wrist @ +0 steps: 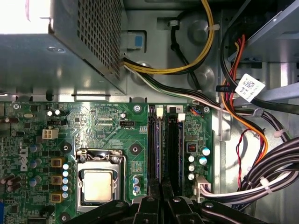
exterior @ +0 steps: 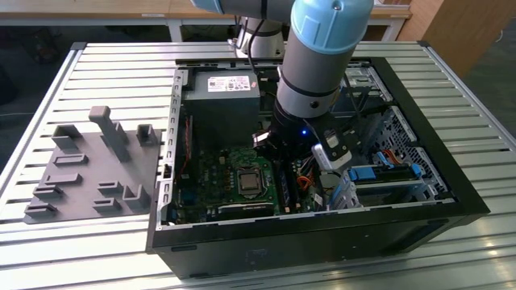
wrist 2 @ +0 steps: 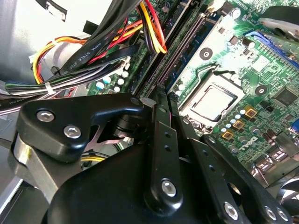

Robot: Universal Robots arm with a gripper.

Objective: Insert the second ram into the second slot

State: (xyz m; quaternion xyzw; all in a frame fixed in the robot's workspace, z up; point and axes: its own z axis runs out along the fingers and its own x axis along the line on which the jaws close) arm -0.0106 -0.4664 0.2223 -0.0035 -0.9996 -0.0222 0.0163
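Here, exterior view first: your arm (exterior: pixel 318 66) reaches down into the open computer case (exterior: pixel 419 199), which lies on its side on the slatted table (exterior: pixel 96 72). The wrist sits just beside the CPU socket (exterior: pixel 246 180), on the drive-bay side, over the memory slots (exterior: pixel 284 184). A grey fixture tray (exterior: pixel 89 166) lies right beside the case, outside its wall.

Second wrist view: the gripper (wrist 2: pixel 161 100) fills the foreground, fingers (wrist 2: pixel 163 140) drawn together to a narrow line and pointing along the long dark slots (wrist 2: pixel 175 56) beside the CPU socket (wrist 2: pixel 210 103). Whether they pinch a board edge, you cannot tell. A cable bundle (wrist 2: pixel 88 51) hangs on the far side of the slots from the socket.

First wrist view: the fingertips (wrist: pixel 161 205) line up with the memory slots (wrist: pixel 164 144), just beside the CPU socket (wrist: pixel 97 184). A blue board edge, likely the second ram (wrist: pixel 160 149), stands in the slots, apparently seated or nearly so. The power supply (wrist: pixel 60 51) sits beyond the socket.
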